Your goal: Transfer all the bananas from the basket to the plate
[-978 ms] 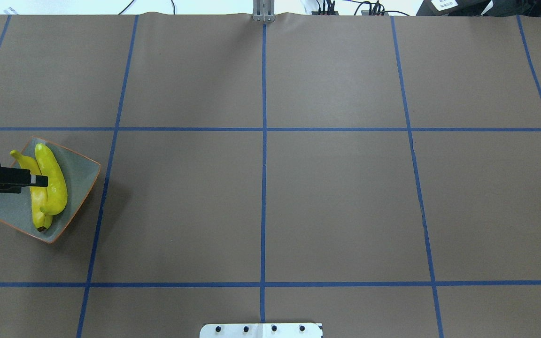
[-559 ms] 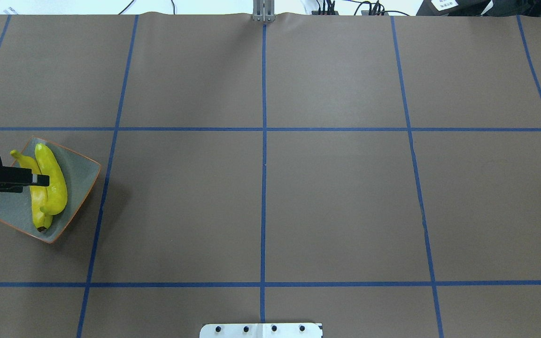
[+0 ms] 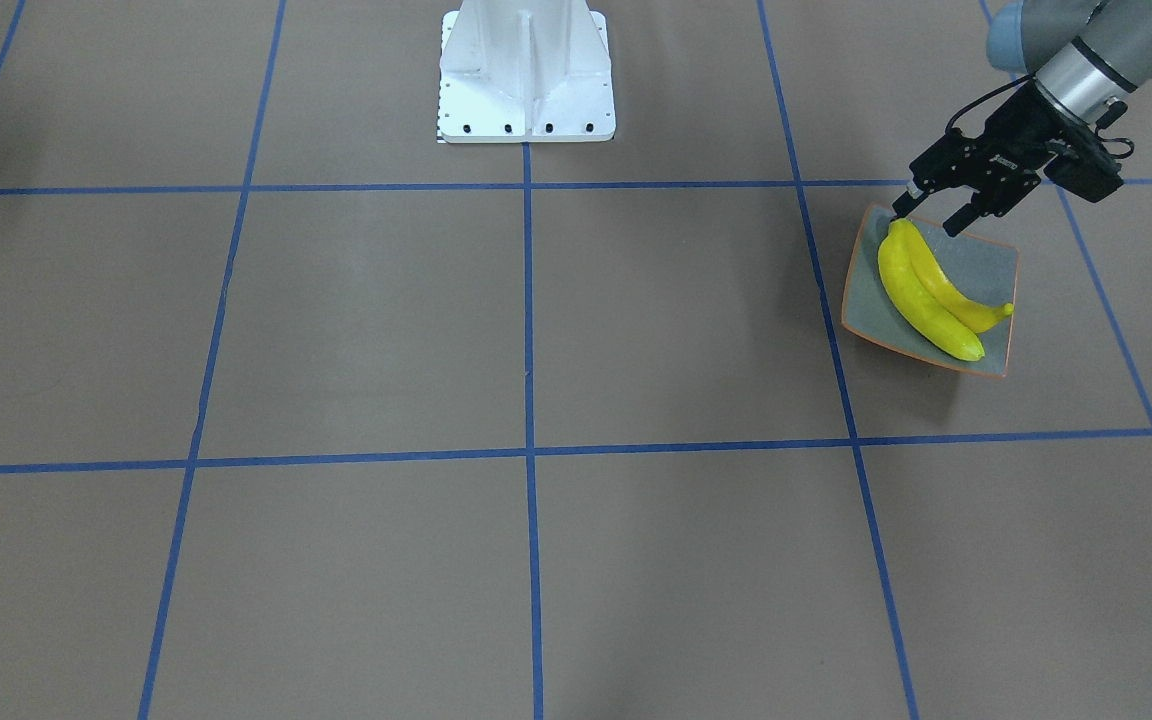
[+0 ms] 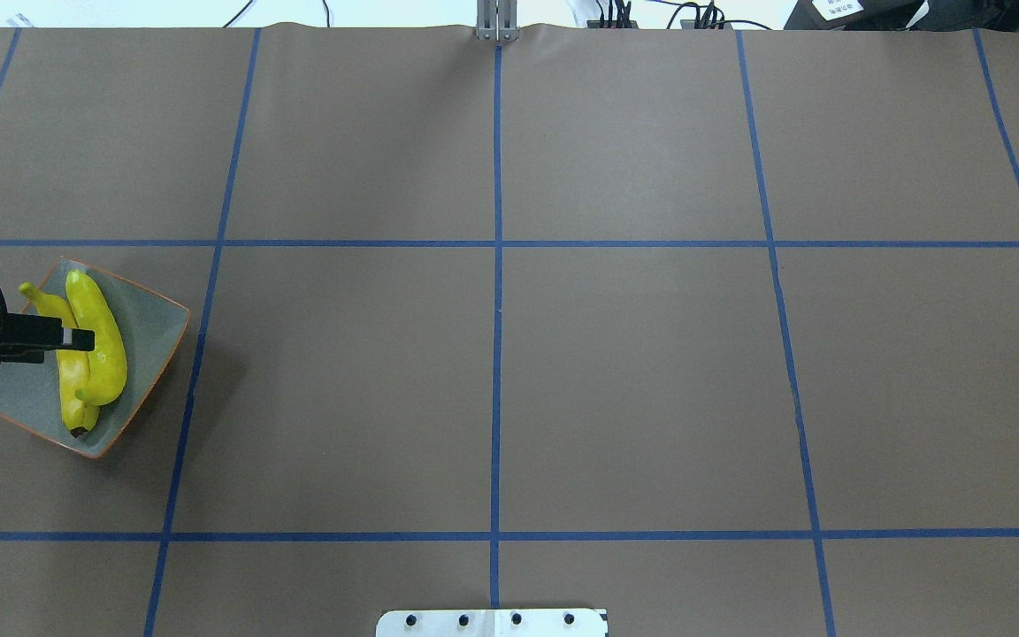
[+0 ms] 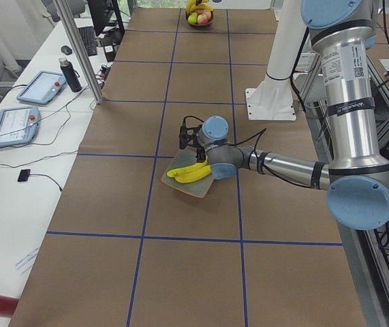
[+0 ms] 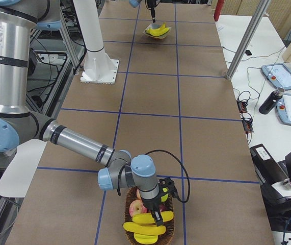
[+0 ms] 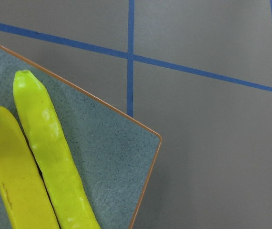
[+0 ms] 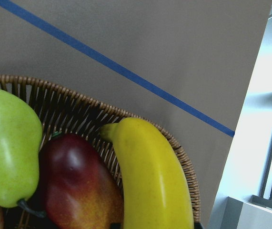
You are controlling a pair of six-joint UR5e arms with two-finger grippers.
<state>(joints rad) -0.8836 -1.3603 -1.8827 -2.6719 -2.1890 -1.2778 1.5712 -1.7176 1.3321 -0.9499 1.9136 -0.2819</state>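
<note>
1. The left gripper (image 3: pixel 926 219) hung well above the plate (image 3: pixel 991 262), over the plate's edge that is nearest to the robot. Its two fingers stood apart and grasped nothing.
2. Two bananas lay on the plate, side by side and touching along their length: a greenish-yellow banana (image 3: pixel 921 295) and a deeper yellow banana (image 3: pixel 976 312). One end of the greenish-yellow banana lay well below one finger of the left gripper. They did not touch.
3. In the left wrist view the plate showed a grey-green speckled surface and a thin orange rim, and one rounded corner was bare beside the two bananas.
4. The plate rested on the brown table cover (image 4: pixel 492 389), inside one square of the blue tape lines (image 3: pixel 841 400) and touching none of them.
5. The white base mount (image 3: pixel 526 75) stood well apart from the plate, on the robot's side of the table.
6. The right gripper (image 6: pixel 158 218) was well apart from the plate, at the opposite end of the table, lowered into the basket (image 8: pixel 69 107). Its fingers were apart. Whether they were closing could not be told.
7. In the basket, far from the plate, lay a yellow banana (image 8: pixel 150 181) against the wicker rim, with a red fruit (image 8: pixel 74 191) touching it and a green pear (image 8: pixel 7 148) next to the red fruit. The right side view showed at least two bananas in this basket.
</note>
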